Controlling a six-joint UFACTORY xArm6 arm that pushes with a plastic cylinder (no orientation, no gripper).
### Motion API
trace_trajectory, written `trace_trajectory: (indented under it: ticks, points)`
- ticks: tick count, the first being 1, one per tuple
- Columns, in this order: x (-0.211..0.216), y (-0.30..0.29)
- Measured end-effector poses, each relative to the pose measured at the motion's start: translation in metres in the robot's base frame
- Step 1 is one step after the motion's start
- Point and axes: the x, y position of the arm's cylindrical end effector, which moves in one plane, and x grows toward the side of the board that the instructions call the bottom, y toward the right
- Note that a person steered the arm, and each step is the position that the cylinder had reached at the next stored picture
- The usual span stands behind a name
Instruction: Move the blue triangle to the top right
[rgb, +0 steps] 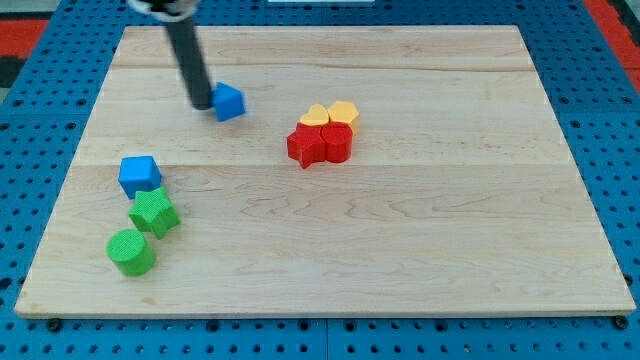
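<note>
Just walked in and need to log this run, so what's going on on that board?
A robot arm is pushing blocks with a dark rod. My tip sits against the view's left side of the blue triangle, in the upper left of the wooden board. The top right corner holds no block. Two yellow blocks and two red blocks cluster mid-board; a blue cube and two green blocks sit lower left.

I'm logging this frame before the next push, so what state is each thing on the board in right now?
my tip: down on the board, at the left side of the blue triangle.
blue triangle: upper left area, far from the top right.
blue cube: by the green star, left side.
green star: below the blue cube.
green cylinder: lowest, near the star.
yellow blocks: paired, touching the red ones.
red blocks: paired, mid-board.
</note>
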Motion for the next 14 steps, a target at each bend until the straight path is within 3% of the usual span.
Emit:
trace_trajectory:
  ticks: [1, 2, 4, 5, 7, 9, 10, 13, 14]
  points:
    - [-0.020, 0.070]
    - [-0.032, 0.096]
    - [-0.030, -0.006]
    - [-0.010, 0.000]
    - [0.004, 0.095]
    - [-0.029, 0.230]
    - [-0.044, 0.261]
    - [-0.048, 0.200]
    - [-0.067, 0.220]
